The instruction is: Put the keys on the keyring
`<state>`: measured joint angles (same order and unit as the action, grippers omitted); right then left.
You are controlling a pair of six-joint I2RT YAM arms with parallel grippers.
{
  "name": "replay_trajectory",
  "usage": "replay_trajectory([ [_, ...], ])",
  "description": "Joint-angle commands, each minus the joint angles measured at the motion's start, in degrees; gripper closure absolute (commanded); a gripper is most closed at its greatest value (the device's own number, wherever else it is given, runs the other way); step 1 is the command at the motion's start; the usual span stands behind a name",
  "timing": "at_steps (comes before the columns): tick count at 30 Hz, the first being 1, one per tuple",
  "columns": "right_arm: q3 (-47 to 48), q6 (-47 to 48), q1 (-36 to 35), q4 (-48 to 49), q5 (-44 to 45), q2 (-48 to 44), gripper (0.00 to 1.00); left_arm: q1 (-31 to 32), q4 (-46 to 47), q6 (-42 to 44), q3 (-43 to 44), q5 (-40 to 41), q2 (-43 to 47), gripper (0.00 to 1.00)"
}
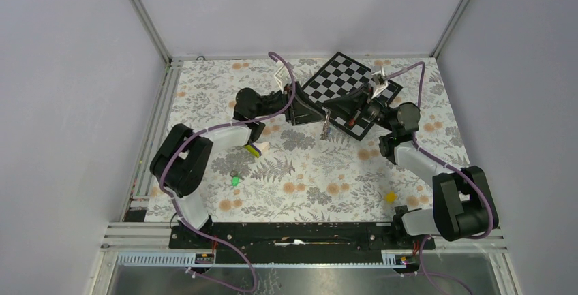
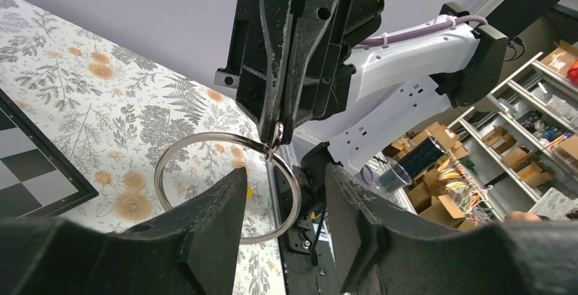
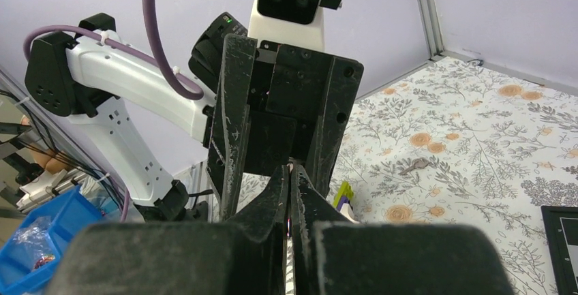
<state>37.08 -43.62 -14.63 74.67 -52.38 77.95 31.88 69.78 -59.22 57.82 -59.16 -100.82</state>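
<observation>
The floral table [image 1: 307, 172] filled the middle of the top view, and the checkerboard [image 1: 347, 77] lay at its upper centre-right. Over the board's lower-left edge the two arms met nose to nose. At the upper centre of the left wrist view, the right gripper [image 2: 276, 135] had its jaws pressed together on the wire of the keyring [image 2: 157, 176]. The ring hung below that pinch as a bare loop, with no key seen on it. The left gripper [image 2: 285, 176] faced it from the bottom of that view with its fingers [image 2: 204, 220] spread, holding nothing; the ring's near arc ran across the gap and seemed to touch neither finger. The wedge block [image 1: 256, 148] sat left of centre on the table. The green key [image 1: 235, 180] lay below and to the left of it, well apart from the ring, and the yellow cube [image 1: 390, 197] lay at lower right.

The step looked like readying the ring for threading. Done well, the right pinch would hold firm so the loop could not swing. The left fingers would close squarely on the wire without twisting it out of that pinch. The ring's flat face was best kept turned toward the left wrist camera. With the green key down on the table, one arm would have to leave the ring to fetch it
</observation>
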Motion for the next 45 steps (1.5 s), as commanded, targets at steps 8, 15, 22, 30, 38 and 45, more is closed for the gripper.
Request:
replay_trajectory([
  [8,-0.11,-0.92,-0.17,5.84,2.70,0.35,1.00,1.07,8.25,-7.49,2.12,2.95,-2.15,0.59],
  [15,-0.58,-0.85,-0.16,6.15,3.33,0.46,1.00,1.60,10.77,-11.20,3.98,3.45,-4.34,0.66],
  [22,-1.10,-0.42,-0.14,6.27,3.43,0.32,1.00,1.61,13.63,-14.86,6.26,3.20,-6.95,0.79],
  [30,-1.58,0.71,-0.14,6.16,3.04,0.08,1.00,1.10,14.51,-15.22,6.56,2.30,-6.91,0.98],
  [38,-2.80,5.63,1.53,3.95,1.92,-1.63,1.00,-0.22,8.81,-8.14,3.57,0.14,-3.01,1.00],
  [45,-2.73,12.64,2.22,-0.92,-1.27,-2.40,0.93,-0.24,-27.94,14.31,7.27,-0.65,2.35,1.00],
])
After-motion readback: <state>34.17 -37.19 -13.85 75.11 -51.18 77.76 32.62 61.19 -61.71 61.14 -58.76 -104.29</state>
